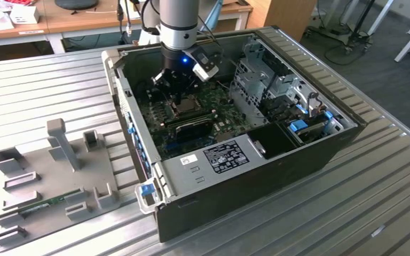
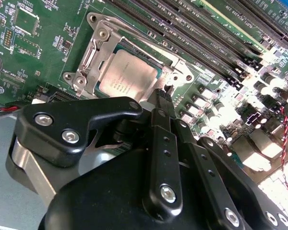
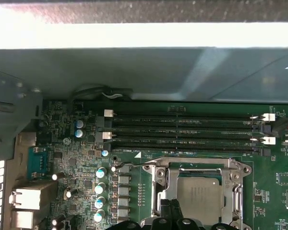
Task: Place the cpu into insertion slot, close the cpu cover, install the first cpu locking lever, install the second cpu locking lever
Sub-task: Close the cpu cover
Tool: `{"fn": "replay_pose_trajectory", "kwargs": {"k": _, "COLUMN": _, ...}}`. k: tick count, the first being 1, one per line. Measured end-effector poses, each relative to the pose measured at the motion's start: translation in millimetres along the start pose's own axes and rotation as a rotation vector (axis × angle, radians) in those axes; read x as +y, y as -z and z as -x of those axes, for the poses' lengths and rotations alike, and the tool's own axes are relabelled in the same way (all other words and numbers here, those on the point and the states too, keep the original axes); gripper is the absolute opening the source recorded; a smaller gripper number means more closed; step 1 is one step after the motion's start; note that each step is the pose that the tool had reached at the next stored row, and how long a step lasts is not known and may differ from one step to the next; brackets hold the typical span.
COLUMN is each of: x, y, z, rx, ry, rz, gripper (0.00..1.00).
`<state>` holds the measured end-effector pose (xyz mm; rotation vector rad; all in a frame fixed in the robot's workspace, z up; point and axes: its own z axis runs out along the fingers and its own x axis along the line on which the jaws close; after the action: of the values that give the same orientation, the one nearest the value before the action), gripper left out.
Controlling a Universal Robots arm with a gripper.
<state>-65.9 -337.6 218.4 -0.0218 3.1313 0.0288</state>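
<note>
Tabletop (image 1: 376,176) of ribbed silvery metal carries an open black computer case (image 1: 276,176) at the exterior view's centre, wooden desks (image 1: 84,18) along its top edge; the small square silvery-grey cpu (image 2: 127,79) lies flat in the dark insertion slot (image 2: 134,51), thin silvery cpu cover (image 2: 89,55) down around it. Black gripper (image 2: 164,93) hovers just beside it, fingers (image 2: 159,115) drawn together, empty.

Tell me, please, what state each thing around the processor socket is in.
cpu: seated flat, metal top up.
insertion slot: filled by the cpu.
cpu cover: down flat, framing the cpu.
gripper: shut, tips at the cover's edge.
computer case: lying on its side, open on top.
</note>
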Motion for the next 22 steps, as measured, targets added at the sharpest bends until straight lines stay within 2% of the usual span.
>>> {"fn": "replay_pose_trajectory", "kwargs": {"k": 22, "x": -0.1, "y": -4.6, "z": 0.8, "rx": 0.0007, "ry": 0.0, "rz": 0.0, "gripper": 0.11}}
